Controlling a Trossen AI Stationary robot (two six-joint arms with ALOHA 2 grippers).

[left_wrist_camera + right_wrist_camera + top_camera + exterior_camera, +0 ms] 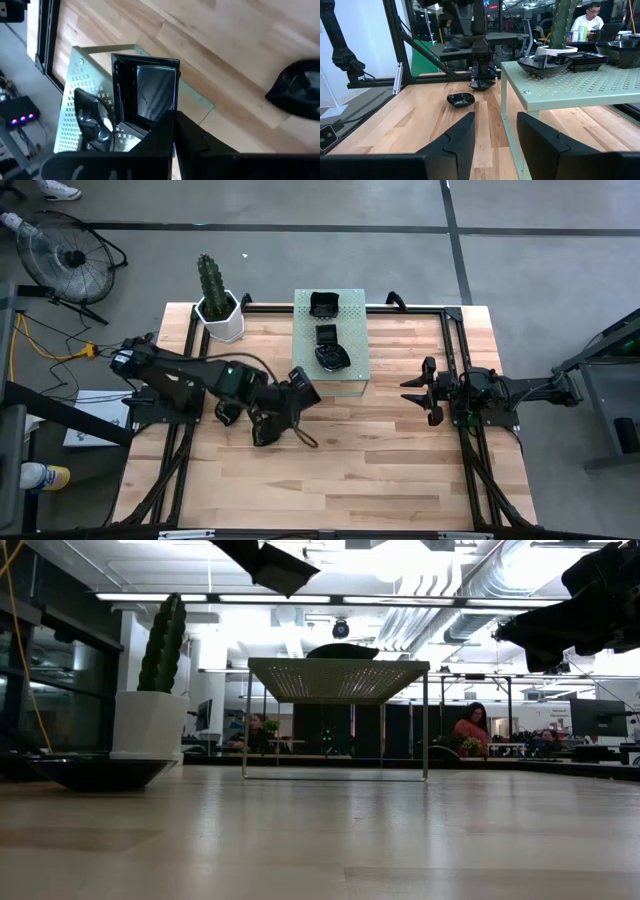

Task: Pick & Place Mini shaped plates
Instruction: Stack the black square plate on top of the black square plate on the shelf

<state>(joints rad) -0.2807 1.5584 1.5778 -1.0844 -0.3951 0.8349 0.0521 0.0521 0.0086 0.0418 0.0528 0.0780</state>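
Observation:
My left gripper [292,396] is shut on a glossy black square plate [152,92] and holds it in the air by the near left corner of the pale green perforated stand [331,380]. The same plate shows at the top of the low view [275,565]. Three black plates rest on the stand's top: a deep one [323,304], a small square one [327,334] and a wavy one [330,357]. Two more plates [228,413] [265,427] lie on the wooden table below the left arm. My right gripper [428,390] waits open at the table's right. My left gripper pinches the square plate by one edge [160,120] between its two fingers; the fingers [192,137] themselves hide the place of contact. The plate is lifted clear of table and stand and sticks out tilted beyond the fingertips.
A white hexagonal pot with a cactus [220,315] stands at the table's far left corner. A black metal frame [455,350] borders the work area. Bare wood lies between the stand and the table's near edge [340,470]. People sit in the room beyond.

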